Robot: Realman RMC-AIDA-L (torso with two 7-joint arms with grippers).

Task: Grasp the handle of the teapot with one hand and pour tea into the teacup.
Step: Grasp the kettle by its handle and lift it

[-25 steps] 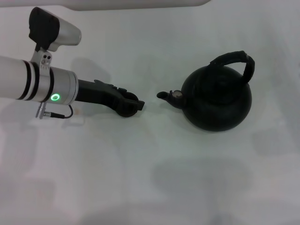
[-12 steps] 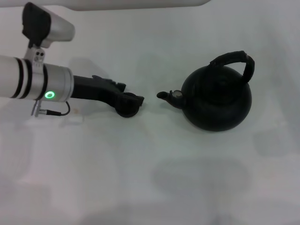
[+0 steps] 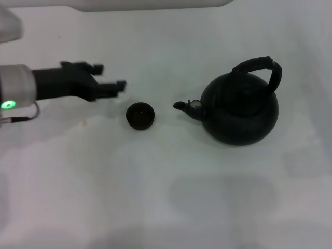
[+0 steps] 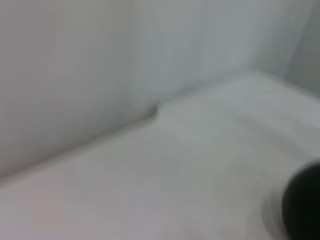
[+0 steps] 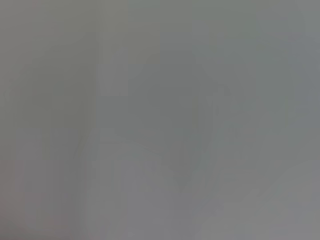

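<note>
Left hand point(image 3: 110, 77), fingers apart, empty, beside one teacup point(image 3: 140, 115); one teapot point(image 3: 239, 108) apart.

Matte black teapot point(image 3: 239, 110), its handle point(image 3: 262, 68) the same blackish shade, with a silvery glint at the spout's base. The teacup point(image 3: 140, 115) is dark brown-black against the plain white table point(image 3: 155, 197). Black left gripper point(image 3: 106, 80), pale arm, a green light glowing.

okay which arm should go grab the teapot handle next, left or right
Probably the right, though it is out of view. The handle arches over the teapot's right side, away from the left pincer, which hangs open beyond the teacup. The left arm would have to reach across cup and spout.
</note>
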